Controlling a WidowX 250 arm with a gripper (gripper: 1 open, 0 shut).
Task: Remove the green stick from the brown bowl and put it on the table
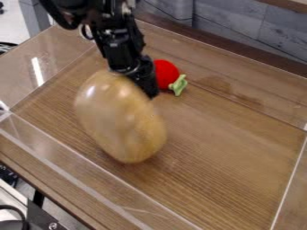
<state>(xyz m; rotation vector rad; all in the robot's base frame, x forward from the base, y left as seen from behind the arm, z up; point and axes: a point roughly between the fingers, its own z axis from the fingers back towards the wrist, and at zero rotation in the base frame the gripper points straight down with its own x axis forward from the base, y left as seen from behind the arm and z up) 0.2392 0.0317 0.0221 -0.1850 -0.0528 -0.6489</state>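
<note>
Wooden and light brown, round thick-walled bowl (120, 118) tipped right up on edge, smooth underside facing the camera, sitting on the brown wood-grain tabletop (228, 153) inside the low clear acrylic walls (42, 144). Black robot gripper (146, 87) tucked behind the bowl's upper right rim, tips hidden; clenched down tight, probably on the rim itself, though can't confirm. No sign of the flat light green stick anywhere, so either behind the bowl or inside it, can't tell which. Red round toy with a small green leaf (171, 75) just behind. Looks like the tipping-out step. Next up, probably: finish the tilt, find the stick, settle it flat on open wood.
</note>
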